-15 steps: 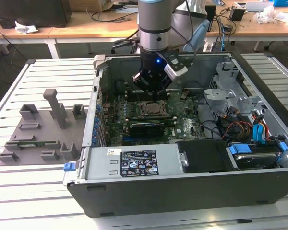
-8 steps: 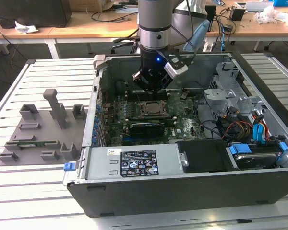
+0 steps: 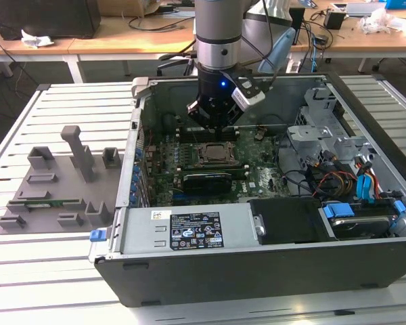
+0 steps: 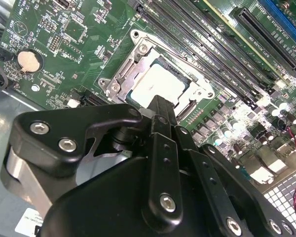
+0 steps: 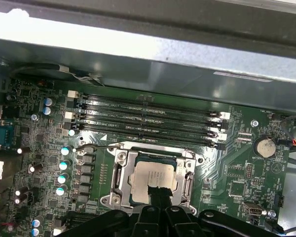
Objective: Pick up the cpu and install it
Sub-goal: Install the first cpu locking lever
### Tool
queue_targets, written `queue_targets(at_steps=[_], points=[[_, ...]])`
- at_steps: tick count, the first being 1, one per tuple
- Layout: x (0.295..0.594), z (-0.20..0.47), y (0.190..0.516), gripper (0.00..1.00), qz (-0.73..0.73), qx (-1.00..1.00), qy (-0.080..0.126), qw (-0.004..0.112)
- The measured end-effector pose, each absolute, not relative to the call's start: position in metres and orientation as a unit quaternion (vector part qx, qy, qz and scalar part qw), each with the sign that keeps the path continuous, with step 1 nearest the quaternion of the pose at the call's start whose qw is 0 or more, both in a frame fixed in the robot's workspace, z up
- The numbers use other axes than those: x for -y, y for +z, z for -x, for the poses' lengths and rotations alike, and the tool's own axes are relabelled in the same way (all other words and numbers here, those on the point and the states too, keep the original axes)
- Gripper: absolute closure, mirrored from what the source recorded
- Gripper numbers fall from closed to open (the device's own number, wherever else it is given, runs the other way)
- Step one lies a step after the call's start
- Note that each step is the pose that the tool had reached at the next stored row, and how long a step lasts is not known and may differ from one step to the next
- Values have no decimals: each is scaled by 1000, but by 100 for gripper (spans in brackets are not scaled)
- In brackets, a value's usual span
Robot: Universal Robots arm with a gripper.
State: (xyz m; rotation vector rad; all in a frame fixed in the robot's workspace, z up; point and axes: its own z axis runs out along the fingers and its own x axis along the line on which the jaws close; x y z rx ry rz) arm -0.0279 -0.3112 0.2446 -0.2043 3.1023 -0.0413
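The cpu [image 5: 150, 174] lies flat in the socket [image 5: 119, 173] on the motherboard [image 3: 260, 168] inside the open computer case [image 3: 257, 274]; the gripper [image 5: 158, 191], fingers pressed together, hangs just over the cpu's edge

Silvery-grey cpu [image 5: 150, 178], green motherboard [image 5: 227, 173], black memory slots [image 5: 148, 118], grey fixture blocks [image 3: 81, 159], white slatted table [image 3: 27, 271], blue cables [image 3: 372, 183].

I see the gripper [image 3: 215, 127] low inside the open-topped case [image 3: 132, 169], so free room lies straight above it. The memory slots [image 5: 148, 118] hem the socket [image 5: 119, 173] on one side and a black component [image 3: 206, 179] on the other. On the exterior view's right, the drive cage [image 3: 311, 135] and loose cables [image 3: 328, 183] crowd the board, and the power supply [image 3: 189, 233] bars the near edge.
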Motion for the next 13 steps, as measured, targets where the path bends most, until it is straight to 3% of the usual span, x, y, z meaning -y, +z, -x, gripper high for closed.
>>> queue_targets(at_steps=[13], points=[[311,41,245,89,66,-998,-13,16]])
